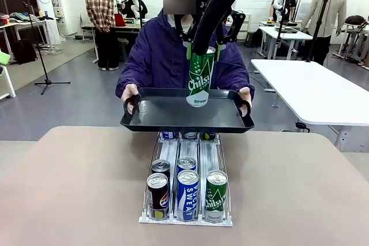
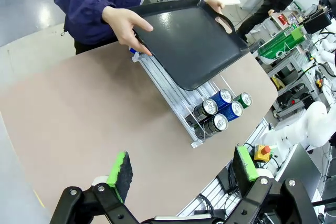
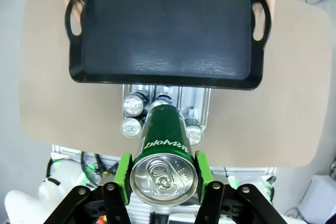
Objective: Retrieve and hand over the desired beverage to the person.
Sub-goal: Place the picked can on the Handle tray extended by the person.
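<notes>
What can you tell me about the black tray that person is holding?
The tray is black, rectangular, plastic-looking, with a raised rim, rounded corners and a cut-out handle at each short end. The person's hands grip both handles, holding it roughly level above the far end of the can rack. It is bare; a green can hangs near it.

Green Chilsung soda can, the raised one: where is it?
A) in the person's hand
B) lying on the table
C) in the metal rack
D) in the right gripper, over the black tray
D: the right gripper is shut on the green Chilsung soda can over the black plastic tray.
</notes>
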### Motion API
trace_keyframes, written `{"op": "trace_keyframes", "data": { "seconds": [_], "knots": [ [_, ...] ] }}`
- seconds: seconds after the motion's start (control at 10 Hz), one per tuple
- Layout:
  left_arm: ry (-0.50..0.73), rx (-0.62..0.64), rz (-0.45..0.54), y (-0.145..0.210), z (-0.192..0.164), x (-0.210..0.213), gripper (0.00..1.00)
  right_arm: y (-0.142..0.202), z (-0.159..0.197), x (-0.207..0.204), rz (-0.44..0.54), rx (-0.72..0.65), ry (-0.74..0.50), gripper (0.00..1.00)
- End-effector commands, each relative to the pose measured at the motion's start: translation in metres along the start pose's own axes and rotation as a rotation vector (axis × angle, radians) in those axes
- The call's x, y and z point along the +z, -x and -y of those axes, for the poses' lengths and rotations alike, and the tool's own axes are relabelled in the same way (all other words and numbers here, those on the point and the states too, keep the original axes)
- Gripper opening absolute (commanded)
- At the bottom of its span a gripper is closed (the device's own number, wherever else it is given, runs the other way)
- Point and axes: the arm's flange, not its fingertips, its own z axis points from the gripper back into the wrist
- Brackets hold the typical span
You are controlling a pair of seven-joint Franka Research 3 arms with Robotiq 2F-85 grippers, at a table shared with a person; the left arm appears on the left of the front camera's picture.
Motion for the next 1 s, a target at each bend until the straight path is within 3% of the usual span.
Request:
{"op": "trace_keyframes", "data": {
  "seconds": [0.0,0.9],
  "knots": [
    [0.011,-0.017,0.01,-0.0004,-0.0013,0.0001,1.0,0.0015,0.002,0.0005,0.014,-0.002,0.005,0.0],
    [0.011,-0.017,0.01,-0.0004,-0.0013,0.0001,1.0,0.0015,0.002,0.0005,0.014,-0.002,0.005,0.0]
  ]
}}
